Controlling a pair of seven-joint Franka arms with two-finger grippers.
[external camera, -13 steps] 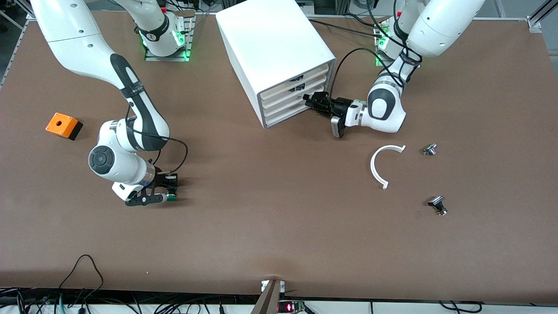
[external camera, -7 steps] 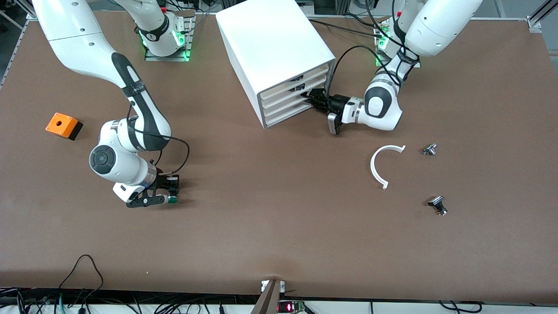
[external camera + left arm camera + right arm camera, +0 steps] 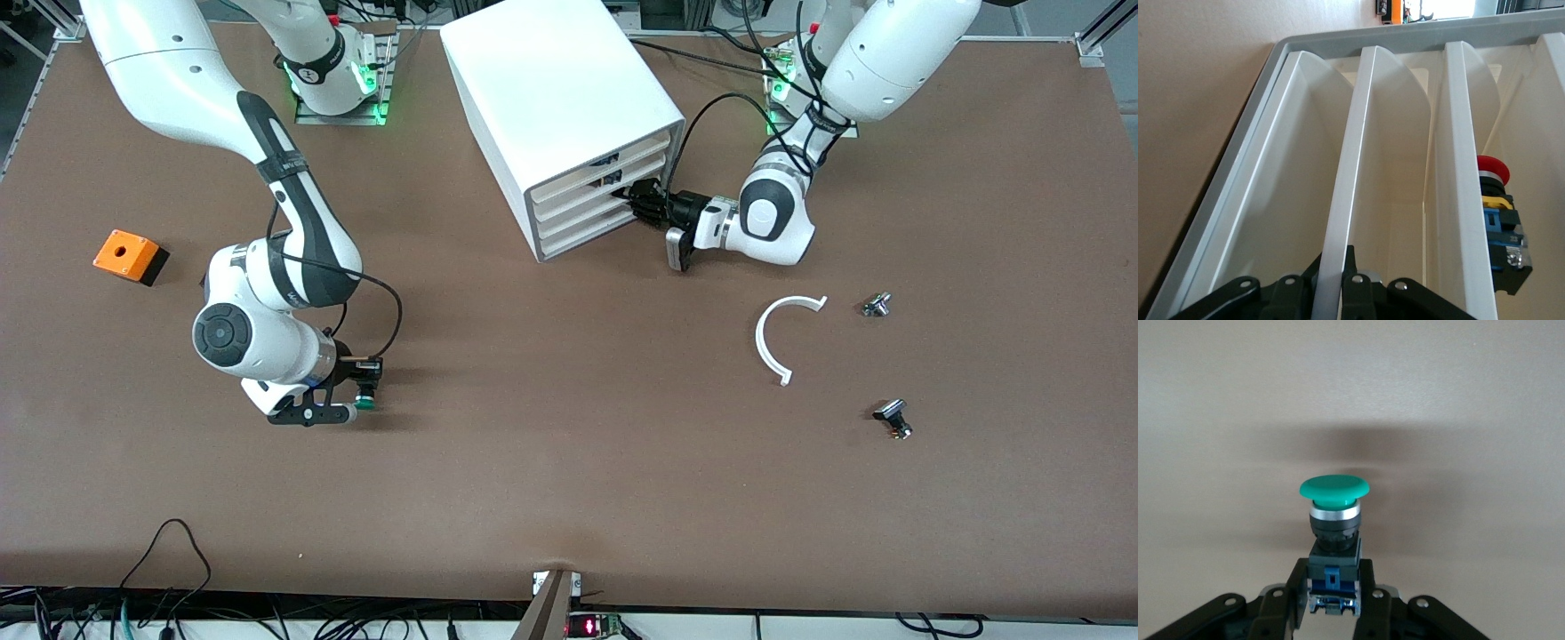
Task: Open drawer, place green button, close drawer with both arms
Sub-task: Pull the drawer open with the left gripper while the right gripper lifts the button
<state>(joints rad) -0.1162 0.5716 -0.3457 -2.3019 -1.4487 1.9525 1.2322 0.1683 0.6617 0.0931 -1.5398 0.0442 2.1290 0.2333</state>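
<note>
We find the right gripper clamped on the button over the table, the left gripper pinching a drawer front, so we judge pulling outward next.

The front camera looks down from high across the brown table, facing both arm bases along its top edge. The left wrist camera sits very close to the white cabinet, its drawer fronts filling the picture. The right wrist camera looks, probably almost straight down, at the green button, shared with the front view.
</note>
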